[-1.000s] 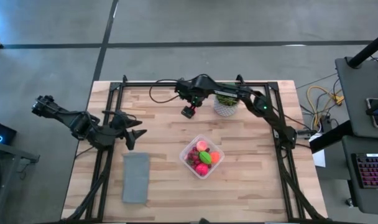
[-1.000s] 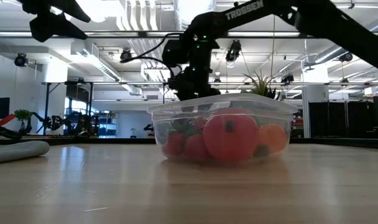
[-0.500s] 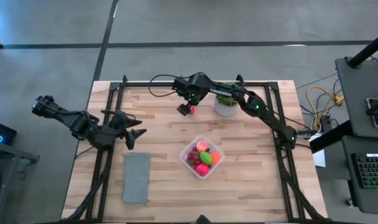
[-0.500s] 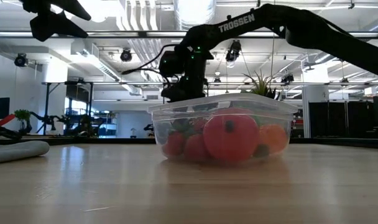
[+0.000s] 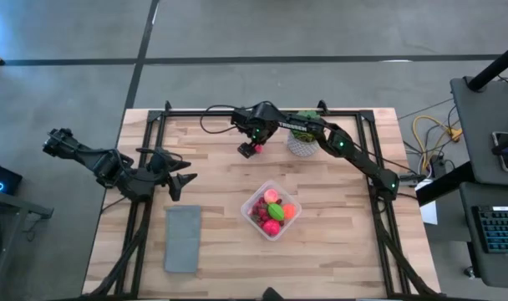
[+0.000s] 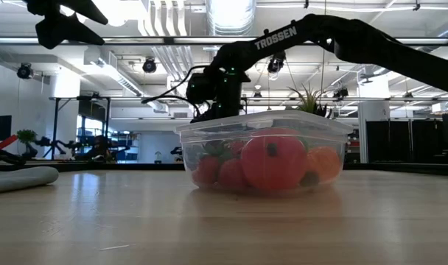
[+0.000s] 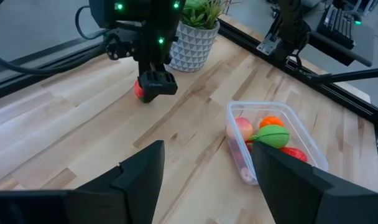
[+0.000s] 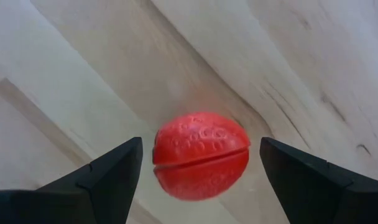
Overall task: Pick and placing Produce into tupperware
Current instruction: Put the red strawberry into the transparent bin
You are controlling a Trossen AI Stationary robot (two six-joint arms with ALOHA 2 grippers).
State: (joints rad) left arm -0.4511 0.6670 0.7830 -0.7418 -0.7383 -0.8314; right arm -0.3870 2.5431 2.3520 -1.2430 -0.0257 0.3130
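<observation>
So the right claw (image 8: 198,180) hangs spread over a red berry (image 8: 201,154) near the tabletop's (image 5: 220,201) far edge, probably not touching; left claw (image 5: 180,185) spread too.

Right gripper (image 8: 198,186) low, fingers spread — left gripper (image 7: 204,180) raised, open.

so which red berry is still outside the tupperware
The red berry lying alone on the table between the right gripper's open fingers; the other berries sit inside the tupperware.
</observation>
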